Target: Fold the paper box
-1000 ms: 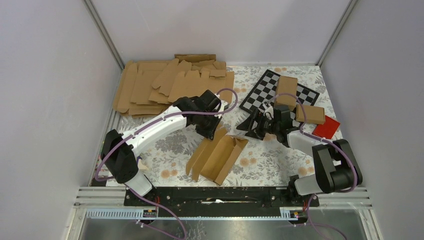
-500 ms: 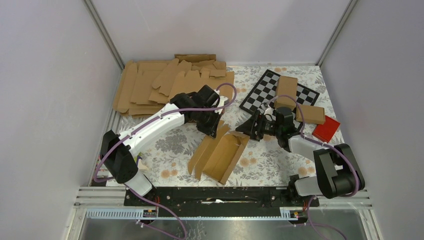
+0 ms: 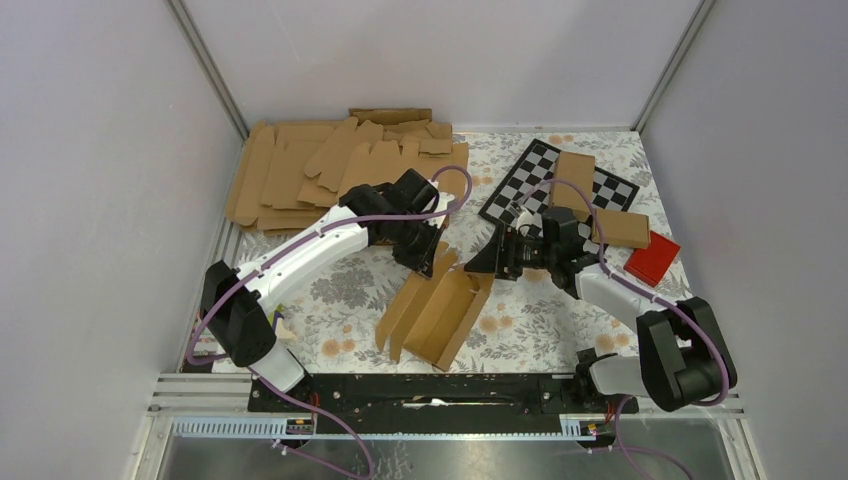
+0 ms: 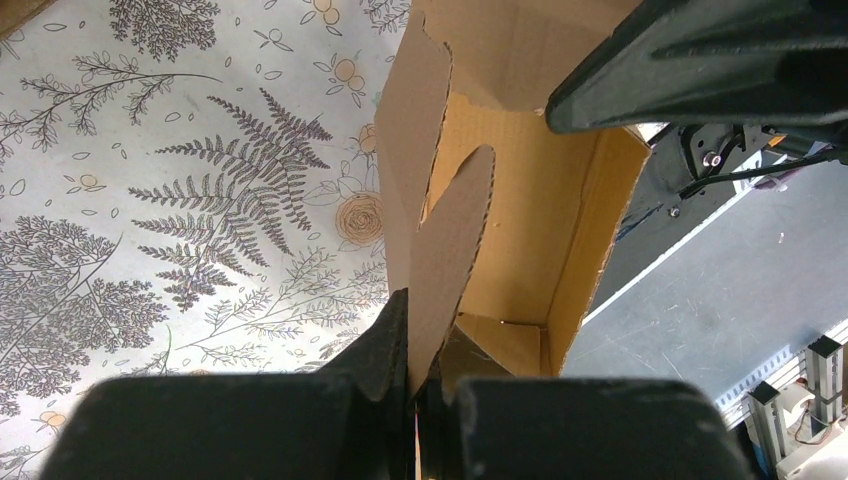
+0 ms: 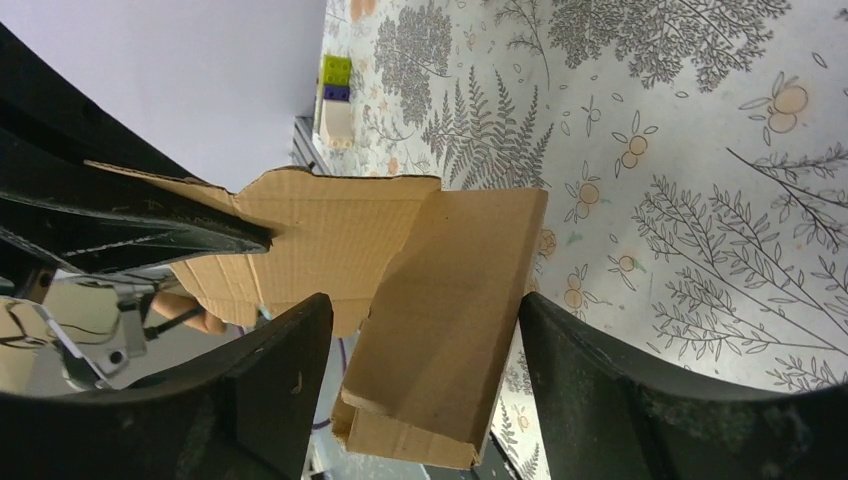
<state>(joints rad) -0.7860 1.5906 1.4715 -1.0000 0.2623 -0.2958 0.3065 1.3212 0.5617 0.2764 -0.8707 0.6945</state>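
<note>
Standing half-formed as an open trough near the table's front, the paper box [image 3: 440, 305] has the left gripper [image 3: 428, 262] and right gripper [image 3: 488, 262] at its far end, so each can work one corner. Flat blanks [image 3: 330, 170] wait behind on the floral cloth [image 3: 340, 290], inside pale walls [image 3: 420, 60].

From the left wrist, the left gripper [image 4: 415, 375] is clamped tight on a rounded flap [image 4: 450, 250], likely to steady the box.

From the right wrist, the right gripper [image 5: 425, 350] straddles an end panel [image 5: 450, 300], jaws wide. Whether they press it I cannot tell.

Soft, even light, faint shadows, sharp top view; dark, blurry near fingers [image 5: 650, 400] in wrist views.
</note>
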